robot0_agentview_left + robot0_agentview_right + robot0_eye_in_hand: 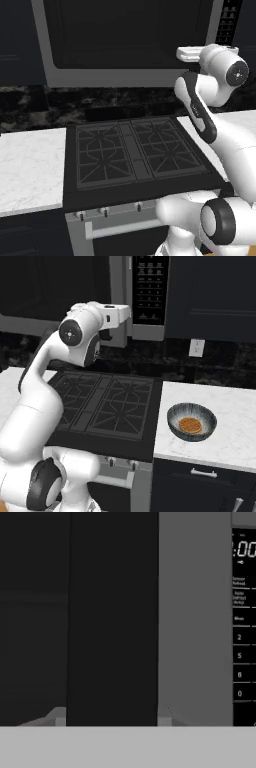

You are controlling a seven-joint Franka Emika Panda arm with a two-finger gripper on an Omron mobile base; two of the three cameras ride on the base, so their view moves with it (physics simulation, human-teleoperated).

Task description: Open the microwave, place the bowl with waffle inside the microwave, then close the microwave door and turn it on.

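The white arm [45, 381] rises and bends forward at its elbow; its wrist [222, 67] is level, tool [112, 719] pointing ahead.

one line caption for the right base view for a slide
White arm reaches up to the grey-framed microwave; dark grey-blue bowl holding the orange-brown waffle waits on the white marble counter.

On the microwave's black button panel [244, 627], in the hand view, you can read part of a lit clock display at the top: ":00", with the leading digit cut off by the frame edge. Below it you see a column of keys marked 2, 5, 8 and 0, from top to bottom. Between the display and those keys sit a few small white labels, too blurred to read. In the right base view the same panel [150, 291] shows rows of tiny markings you cannot make out.
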